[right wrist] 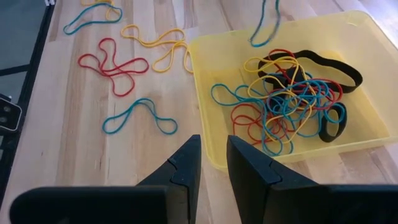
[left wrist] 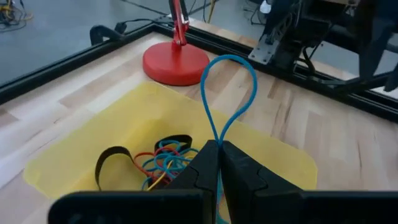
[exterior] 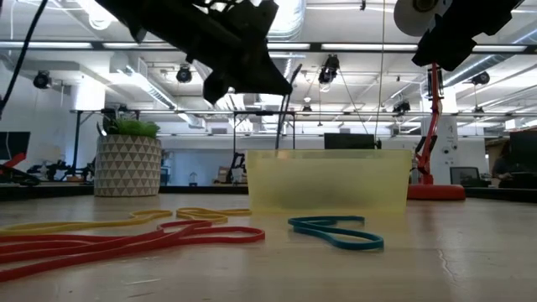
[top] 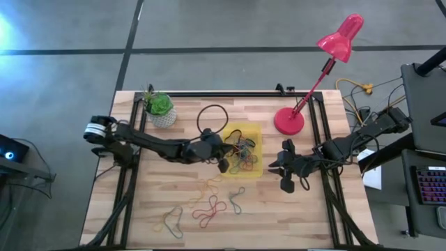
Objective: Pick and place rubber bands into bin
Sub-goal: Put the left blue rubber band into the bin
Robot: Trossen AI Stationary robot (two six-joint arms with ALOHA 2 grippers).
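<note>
Wood table (top: pixel 306 209): it is the biggest thing here, a pale top with a dark frame round it, and everything else sits on it.
Left arm: it reaches in from the left side, all the way across to the yellow bin.
Right arm: it waits on the right side, near the bin but not over it.
Red lamp (top: pixel 327 63): it stands at the back right, well apart from the work.
Bin (top: pixel 256 132): see-through yellow, it sits near the middle of the table and already has a tangle of bands in it.
Plant pot (top: pixel 162 111): small and white, it sits at the back left.
Left gripper (left wrist: pixel 219 155): its fingers are squeezed tight on a blue band (left wrist: pixel 229 93), and the loop sticks up over the bin.
Right gripper (right wrist: pixel 213 162): its fingers stand a little apart with nothing between them, and it points at the near wall of the bin.
Bands in the bin (right wrist: pixel 283 93): red, yellow, blue and black ones lie heaped together.
Loose bands (top: pixel 209 206): red, yellow and blue ones lie on the wood in front of the bin, apart from it.
Step now: I think this is the drop step, with one band carried over the bin.
Next move: the left fingers need to let go so the blue band falls inside. Then a gripper needs to go to the loose bands on the wood.
</note>
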